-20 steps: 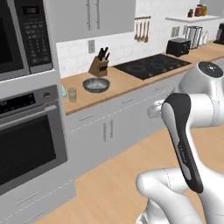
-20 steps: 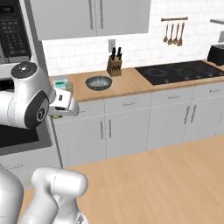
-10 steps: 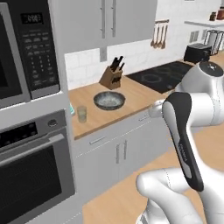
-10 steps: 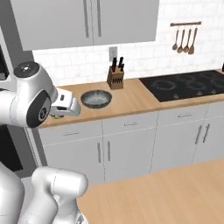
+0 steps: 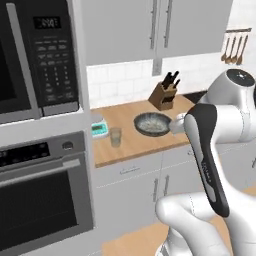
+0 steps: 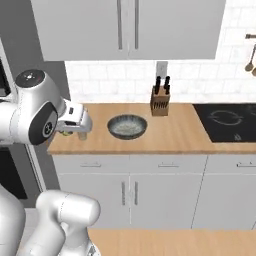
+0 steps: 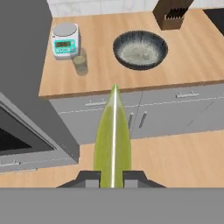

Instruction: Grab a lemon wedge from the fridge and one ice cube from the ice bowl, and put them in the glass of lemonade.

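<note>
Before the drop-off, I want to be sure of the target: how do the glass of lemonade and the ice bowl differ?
The glass of lemonade is a narrow, upright, clear tumbler; the ice bowl is wide, shallow and dark-rimmed. The glass holds pale yellowish liquid; the bowl's inside is speckled grey. The glass stands beside the scale; the bowl stands nearer the knife block. Both stand on the wooden counter.

Lemon wedge [image 7: 113, 140] is pinched between my finger tips, yellow-green, pointed end away from me. Glass of lemonade [image 7: 80, 61] stands upright on the wooden counter, just beside the scale. Ice bowl [image 7: 140, 49] sits near it, dark rim, speckled inside.
</note>
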